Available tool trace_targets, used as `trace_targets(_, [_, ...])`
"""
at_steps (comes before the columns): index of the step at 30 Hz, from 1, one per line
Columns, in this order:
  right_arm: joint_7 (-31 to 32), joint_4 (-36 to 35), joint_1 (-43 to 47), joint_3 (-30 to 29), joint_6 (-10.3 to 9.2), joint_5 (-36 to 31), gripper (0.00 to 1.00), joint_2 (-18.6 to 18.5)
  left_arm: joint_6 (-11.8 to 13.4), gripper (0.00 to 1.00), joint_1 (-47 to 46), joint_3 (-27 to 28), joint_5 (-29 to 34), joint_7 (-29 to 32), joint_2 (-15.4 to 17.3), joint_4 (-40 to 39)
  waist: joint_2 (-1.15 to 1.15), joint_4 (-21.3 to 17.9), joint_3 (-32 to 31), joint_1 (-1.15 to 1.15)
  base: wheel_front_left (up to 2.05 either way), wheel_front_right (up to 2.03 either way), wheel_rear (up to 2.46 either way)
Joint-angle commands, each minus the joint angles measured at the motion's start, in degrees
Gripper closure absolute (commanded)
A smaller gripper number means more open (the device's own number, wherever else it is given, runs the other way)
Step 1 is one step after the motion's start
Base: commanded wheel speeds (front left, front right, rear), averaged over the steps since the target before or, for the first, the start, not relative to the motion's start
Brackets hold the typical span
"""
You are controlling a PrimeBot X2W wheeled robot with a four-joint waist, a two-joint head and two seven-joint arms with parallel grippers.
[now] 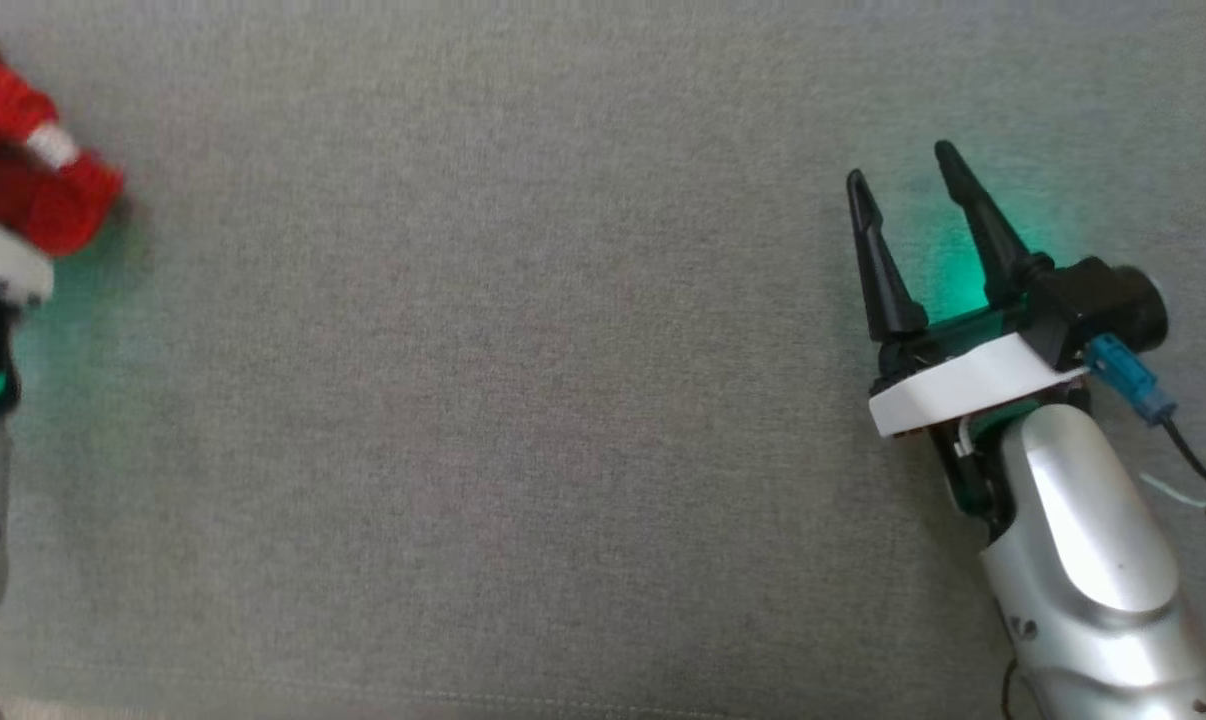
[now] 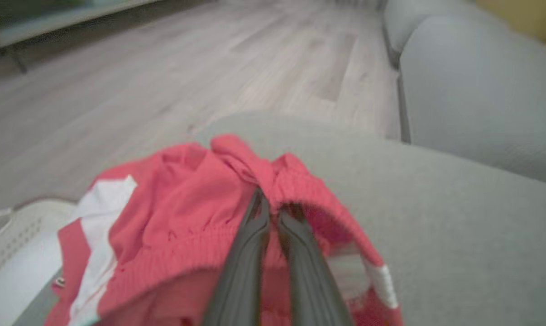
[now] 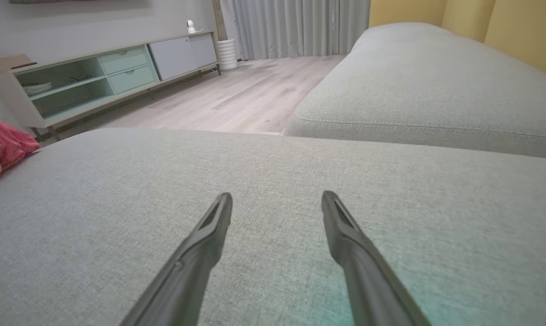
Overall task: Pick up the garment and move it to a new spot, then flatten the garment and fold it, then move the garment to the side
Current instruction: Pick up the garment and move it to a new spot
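The garment is a crumpled red piece with white stripes, lying at the far left edge of the grey cushion. In the left wrist view my left gripper has its two dark fingers pressed nearly together, pinching a fold of the garment at its elastic waistband. My right gripper hovers over the right part of the cushion, open, with nothing between its fingers. The right wrist view shows the right gripper spread wide above bare fabric, and the garment far off at the left.
A white perforated basket sits below the cushion's edge beside the garment. A second grey cushion lies beyond a seam. Wooden floor and a low cabinet are further off.
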Motion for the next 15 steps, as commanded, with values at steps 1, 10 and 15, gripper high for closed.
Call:
trace_targets(1, [-1.0,-0.5,0.8,0.8,0.37,0.7,0.00,1.4,0.1,1.00,-3.6,-0.7,-1.1,-1.5,4.5,-5.3,0.00,-1.3,-2.5,0.00,0.00,0.00,0.00])
trace_targets(10, [-3.1,4.0,1.5,0.5,0.37,3.0,0.00,2.7,0.1,1.00,-7.6,-10.7,-2.4,-1.8,6.1,-20.3,0.00,-6.0,-8.2,0.00,0.00,0.00,0.00])
trace_targets(15, [-3.6,5.6,1.8,1.2,0.37,5.0,0.00,2.9,0.1,1.00,-7.9,-14.8,-2.8,-1.6,1.7,-29.0,0.00,-9.0,-10.6,0.00,0.00,0.00,0.00])
